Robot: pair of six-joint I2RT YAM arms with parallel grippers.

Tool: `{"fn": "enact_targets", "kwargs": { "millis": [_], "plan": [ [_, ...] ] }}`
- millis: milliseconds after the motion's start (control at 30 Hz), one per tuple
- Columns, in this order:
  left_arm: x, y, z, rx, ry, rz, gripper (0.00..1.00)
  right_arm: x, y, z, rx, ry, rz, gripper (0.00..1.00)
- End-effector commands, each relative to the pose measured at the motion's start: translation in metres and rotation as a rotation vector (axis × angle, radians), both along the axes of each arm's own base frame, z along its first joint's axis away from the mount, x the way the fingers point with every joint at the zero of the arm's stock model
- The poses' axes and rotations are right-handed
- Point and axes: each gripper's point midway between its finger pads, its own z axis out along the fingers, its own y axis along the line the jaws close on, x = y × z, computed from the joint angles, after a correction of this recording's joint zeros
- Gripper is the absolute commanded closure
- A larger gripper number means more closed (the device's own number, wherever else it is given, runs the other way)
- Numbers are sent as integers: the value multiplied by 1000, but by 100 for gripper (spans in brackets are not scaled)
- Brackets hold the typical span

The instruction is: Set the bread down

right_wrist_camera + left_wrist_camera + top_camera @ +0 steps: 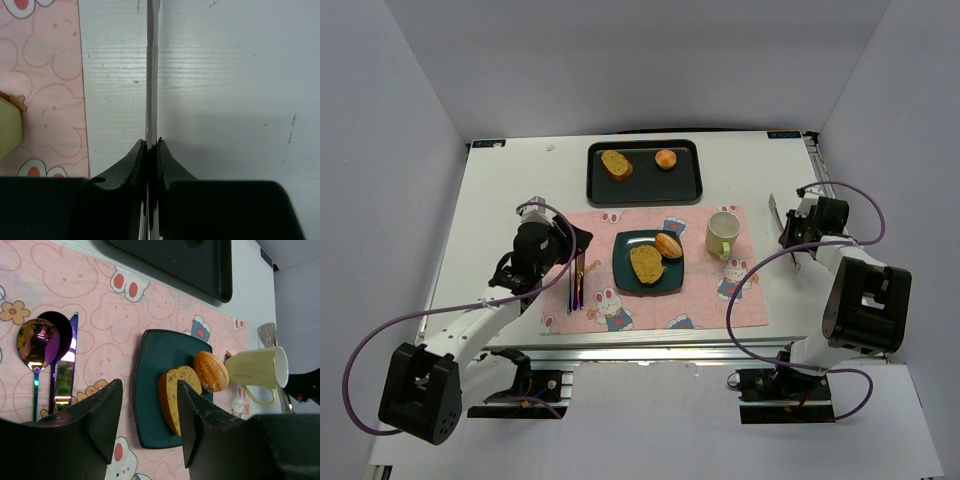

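A seeded bread slice [646, 264] and a round bun [668, 245] lie on the dark green plate [623, 275] on the pink placemat. In the left wrist view the slice [175, 390] and the bun [211, 371] rest side by side on the plate [150, 390]. My left gripper [575, 240] hovers left of the plate, open [149, 385], nothing between its fingers. Another slice [616, 164] and bun [666, 159] sit on the black tray [645, 192] at the back. My right gripper [790, 235] is off the mat's right edge, shut [152, 141] on thin metal tongs [151, 75].
A pale green mug [722, 234] stands right of the plate, its handle toward the front. An iridescent spoon [36, 342] and knife [65, 365] lie on the mat's left part, under my left arm. The tongs' head [267, 334] shows behind the mug.
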Motion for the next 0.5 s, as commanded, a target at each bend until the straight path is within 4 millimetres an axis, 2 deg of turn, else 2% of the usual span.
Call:
{"fn": "enact_targets", "kwargs": {
  "millis": [0, 33, 67, 167, 200, 267, 300, 333, 367, 467],
  "plan": [
    [5, -12, 27, -41, -66, -54, 42, 20, -12, 4, -56, -80, -8, 100],
    [4, -14, 24, -44, -58, -68, 40, 16, -10, -3, -49, -53, 7, 88],
    [5, -17, 25, -55, -64, -82, 37, 13, -10, -13, -66, -25, 35, 66],
    [2, -28, 17, -73, -34, -137, 33, 3, -14, -25, -84, 24, 66, 48],
    [2, -29, 16, -75, -33, -143, 32, 2, -14, -23, -76, 23, 75, 37],
    [2, -31, 15, -75, -32, -151, 32, -1, -15, -16, -72, 25, 90, 24],
    [2, -31, 16, -75, -35, -153, 32, 1, -13, -4, -73, 1, 100, 12],
    [1, -31, 16, -75, -37, -155, 32, -1, -12, 3, -68, 2, 105, 10],
    [2, -31, 16, -76, -37, -156, 32, 7, -14, 27, -80, -46, 100, 11],
    [1, -33, 16, -80, -38, -163, 34, 9, -11, 59, -101, -70, 101, 11]
  ]
}}
